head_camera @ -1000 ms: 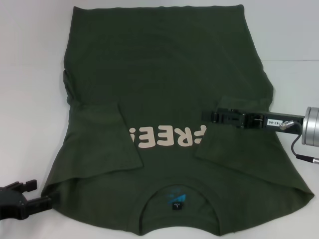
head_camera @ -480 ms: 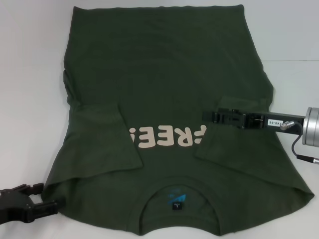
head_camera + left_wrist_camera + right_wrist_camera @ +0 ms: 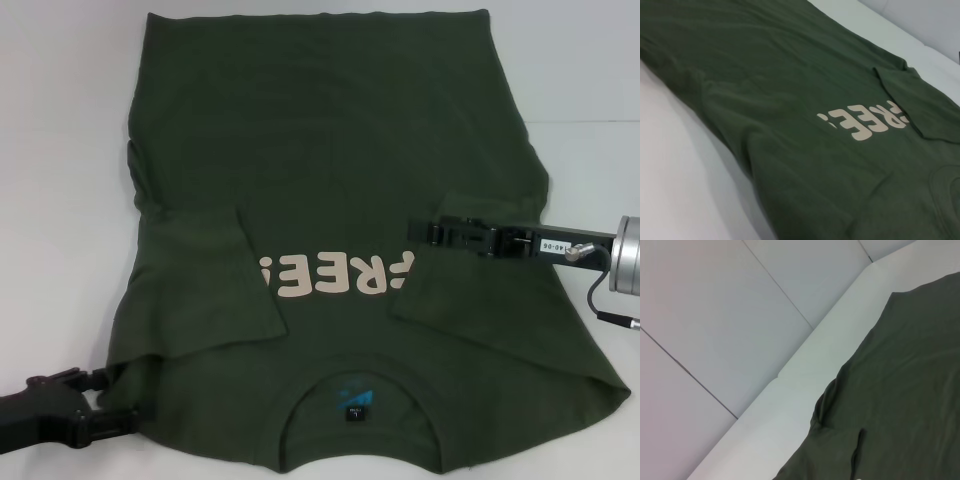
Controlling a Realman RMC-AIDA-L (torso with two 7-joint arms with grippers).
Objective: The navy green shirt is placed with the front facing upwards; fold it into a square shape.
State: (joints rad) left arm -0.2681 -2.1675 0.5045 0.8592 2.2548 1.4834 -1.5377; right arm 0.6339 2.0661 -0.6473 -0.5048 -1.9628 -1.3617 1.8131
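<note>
Head view. The left gripper [image 3: 118, 400] enters from the 8 o'clock corner, lying low and nearly level, its black body pointing toward 3 o'clock. Its two fingers [image 3: 100, 379] are parted, one above the other, tips directed inward. The right gripper [image 3: 418, 232] reaches in from 3 o'clock, held level and pointing toward 9 o'clock; its long black body joins a silver cylindrical wrist at the edge of view, with a thin cable looping beneath. Whether its fingers are parted cannot be made out. Neither wrist view shows its own arm's fingers.
</note>
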